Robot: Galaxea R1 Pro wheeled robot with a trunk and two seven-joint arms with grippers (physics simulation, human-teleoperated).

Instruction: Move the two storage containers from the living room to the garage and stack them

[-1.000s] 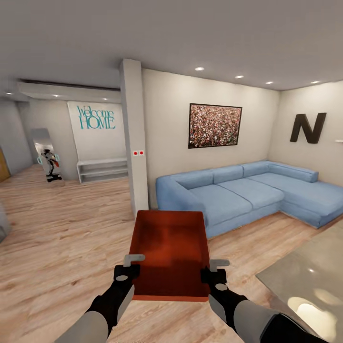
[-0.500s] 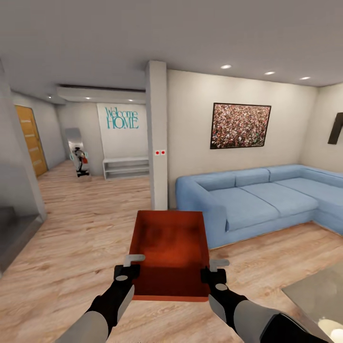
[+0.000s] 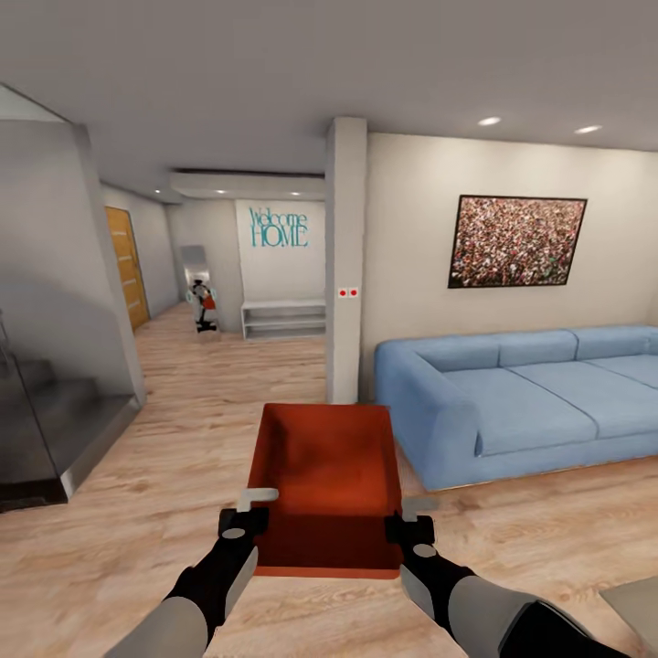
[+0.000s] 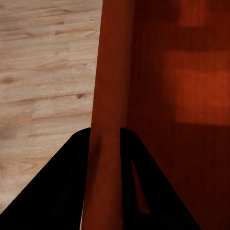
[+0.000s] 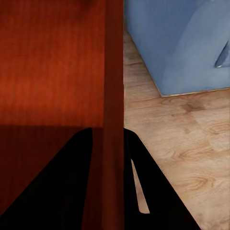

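I carry one orange-red storage container [image 3: 324, 480] level in front of me, above the living room's light wood plank floor [image 3: 183, 429]. My left gripper [image 3: 241, 523] is shut on its left wall near the corner closest to me. My right gripper [image 3: 410, 528] is shut on its right wall. In the left wrist view the container wall [image 4: 108, 120] runs between the two dark fingers [image 4: 62, 191]. The right wrist view shows the same grip on the other wall [image 5: 114, 96], with a dark finger [image 5: 52, 187] on either side. The container is empty.
A blue sofa [image 3: 521, 393] stands to the right, its arm close to the container. A white pillar [image 3: 345, 265] rises ahead. Dark stairs [image 3: 46, 420] and a grey wall lie on the left. A hallway with a wooden door [image 3: 123, 265] and low shelf [image 3: 283, 320] opens beyond.
The whole view has swung left: sofa, pillar and picture slid right, and the stairs and door came into view. The container and both grippers keep their places.
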